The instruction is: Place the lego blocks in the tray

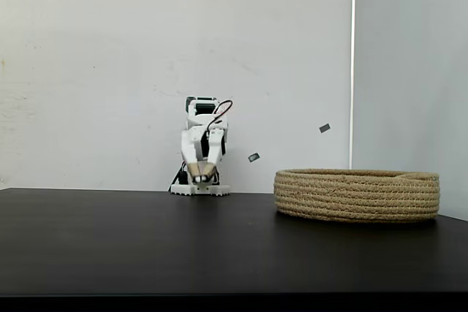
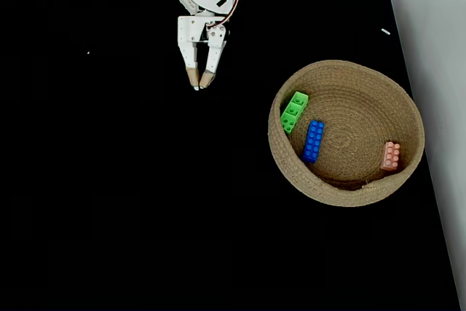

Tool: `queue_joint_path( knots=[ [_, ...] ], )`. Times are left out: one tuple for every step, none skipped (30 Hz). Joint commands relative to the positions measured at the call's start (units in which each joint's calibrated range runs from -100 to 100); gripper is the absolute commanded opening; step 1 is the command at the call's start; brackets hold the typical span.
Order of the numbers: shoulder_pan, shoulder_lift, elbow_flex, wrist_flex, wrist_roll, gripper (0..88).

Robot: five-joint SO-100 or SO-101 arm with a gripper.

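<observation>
the task looks finished: the green brick (image 2: 294,111), the blue brick (image 2: 314,140) and the pink brick (image 2: 391,156) all lie inside the tray (image 2: 342,193) on the table (image 2: 131,202), while the pincer (image 2: 202,85) hangs well apart, fingertips together and holding nothing.

Three lego blocks (image 2: 314,140) inside tray (image 2: 335,78)

Bare test bench (black table (image 1: 110,246), blank white wall (image 1: 95,56))
</observation>
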Motion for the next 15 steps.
queue_joint_path(
  knots=[
    [0.4,-9.3,1.0,19.4,2.5,0.0],
    [0.4,-11.2,1.0,23.9,3.7,0.0],
    [0.4,-13.0,1.0,28.3,4.3,0.0],
    [0.3,-14.9,1.0,32.4,4.0,0.0],
    [0.3,-16.9,1.0,36.9,4.2,0.0],
    [0.3,-19.0,1.0,40.9,4.6,0.0],
    [0.3,-20.8,1.0,44.4,4.7,0.0],
    [0.1,-22.3,1.0,46.7,4.9,0.0],
    [-0.1,-23.0,1.0,46.7,5.4,0.0],
    [-0.2,-23.0,1.0,46.8,4.9,0.0],
    [-0.2,-23.0,1.0,46.8,4.8,0.0],
    [-0.2,-23.0,1.0,46.8,4.9,0.0],
    [-0.2,-23.0,1.0,46.8,4.9,0.0],
    [-0.2,-23.0,1.0,46.8,4.8,0.0],
    [-0.2,-23.0,1.0,46.8,4.4,0.0]
  ],
)
